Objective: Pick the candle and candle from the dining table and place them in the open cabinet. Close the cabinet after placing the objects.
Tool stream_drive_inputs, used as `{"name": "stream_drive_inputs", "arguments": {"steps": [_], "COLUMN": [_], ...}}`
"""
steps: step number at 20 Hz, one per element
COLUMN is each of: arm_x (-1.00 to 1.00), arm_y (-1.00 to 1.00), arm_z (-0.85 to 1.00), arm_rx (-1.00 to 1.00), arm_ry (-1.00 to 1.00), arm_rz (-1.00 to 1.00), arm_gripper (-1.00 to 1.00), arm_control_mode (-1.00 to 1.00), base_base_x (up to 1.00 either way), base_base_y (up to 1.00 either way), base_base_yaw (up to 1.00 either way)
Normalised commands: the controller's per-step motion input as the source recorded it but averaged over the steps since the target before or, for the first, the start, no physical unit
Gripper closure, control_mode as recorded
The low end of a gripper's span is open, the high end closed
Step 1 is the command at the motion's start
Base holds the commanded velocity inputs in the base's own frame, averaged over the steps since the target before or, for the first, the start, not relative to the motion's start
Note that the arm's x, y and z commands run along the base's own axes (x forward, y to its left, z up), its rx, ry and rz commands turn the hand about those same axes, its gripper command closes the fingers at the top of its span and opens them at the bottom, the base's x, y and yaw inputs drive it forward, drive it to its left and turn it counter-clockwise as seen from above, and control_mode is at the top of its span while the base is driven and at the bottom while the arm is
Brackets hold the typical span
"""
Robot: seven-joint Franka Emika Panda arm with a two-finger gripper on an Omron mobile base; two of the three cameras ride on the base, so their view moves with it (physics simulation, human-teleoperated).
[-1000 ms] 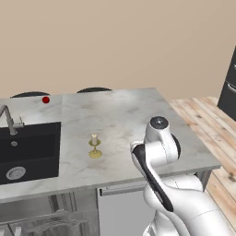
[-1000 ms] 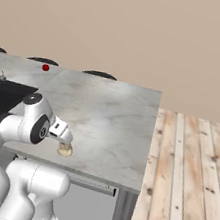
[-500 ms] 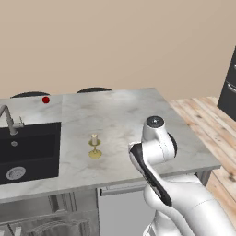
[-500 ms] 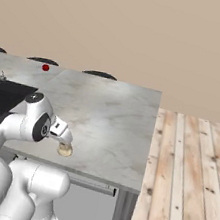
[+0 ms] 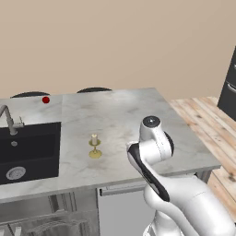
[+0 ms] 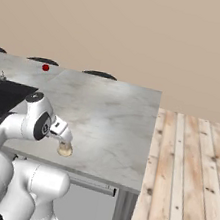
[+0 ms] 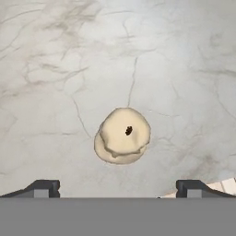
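Marble tabletop w/ the squat candle sitting mid-frame, just above the hand, which is wide open & holds nothing. Thin gold candle stands apart, center-left. If hand drops off-center, it could bump the squat one over.

White-grey marbling with thin dark veins across the dining table; matte black for the inset sink, grey for the faucet. Cream wax over a slim gold stem on the thin candle. Pale cream with a tan base and a black wick dot on the squat candle (seen from straight above). Bright red on the small ball. Light plank pattern with brown knots on the wooden floor; flat beige on the wall.
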Motion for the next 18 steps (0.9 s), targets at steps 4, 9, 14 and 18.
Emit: {"name": "stream_drive_inputs", "arguments": {"steps": [4, 9, 14, 18], "arm_x": [0.0, 0.0, 0.0, 0.0], "arm_y": [-0.16, -0.18, -0.14, -0.05], "arm_z": [-0.23, -0.27, -0.36, -0.43], "arm_rx": [0.0, 0.0, 0.0, 0.0], "arm_ry": [-0.11, -0.07, -0.04, -0.01], "arm_rz": [0.0, -0.01, 0.0, 0.0], "arm_gripper": [-1.0, -1.0, -1.0, -1.0], "arm_control_mode": [-1.0, -1.0, -1.0, -1.0], "base_base_x": [0.0, 0.0, 0.0, 0.0], "base_base_y": [0.0, 0.0, 0.0, 0.0], "base_base_yaw": [0.0, 0.0, 0.0, 0.0]}}
